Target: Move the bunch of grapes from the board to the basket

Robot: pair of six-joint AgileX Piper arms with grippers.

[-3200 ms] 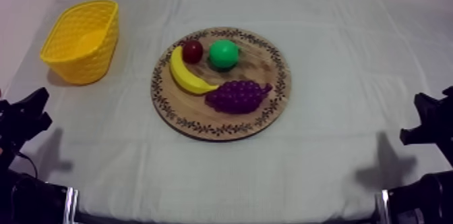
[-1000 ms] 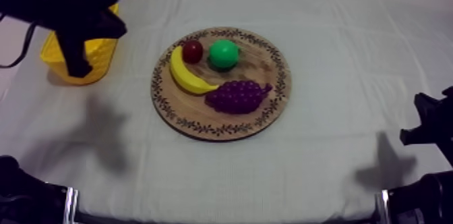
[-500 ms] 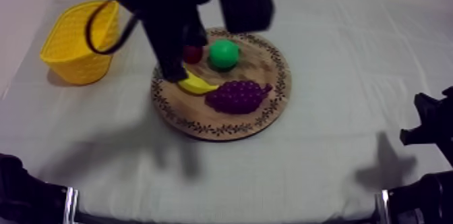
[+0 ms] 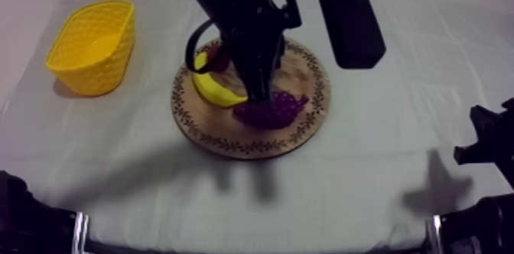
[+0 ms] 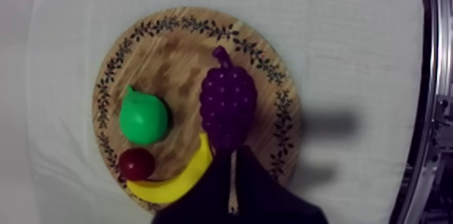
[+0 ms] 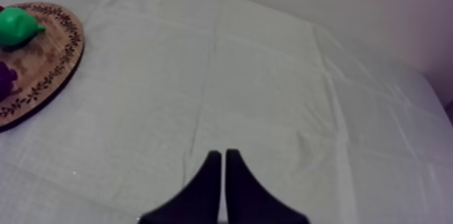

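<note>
Over the board [image 4: 310, 112], my left gripper [image 5: 232, 160] hung with its fingers closed together on nothing, their tips at the wide end of the grapes [image 5: 228, 105]. These lay on the board just beside the banana [image 5: 178, 183], the pear [image 5: 143, 115] and small red fruit [image 5: 137, 164] near. Well apart, at the table's [image 4: 382, 188] far left, stood the basket [image 4: 92, 43]. My right gripper [image 6: 221, 159], fingers likewise closed on nothing, sat low over bare table.

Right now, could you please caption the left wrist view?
Shut left jaws over the grapes on the wooden board beside a banana.
</note>
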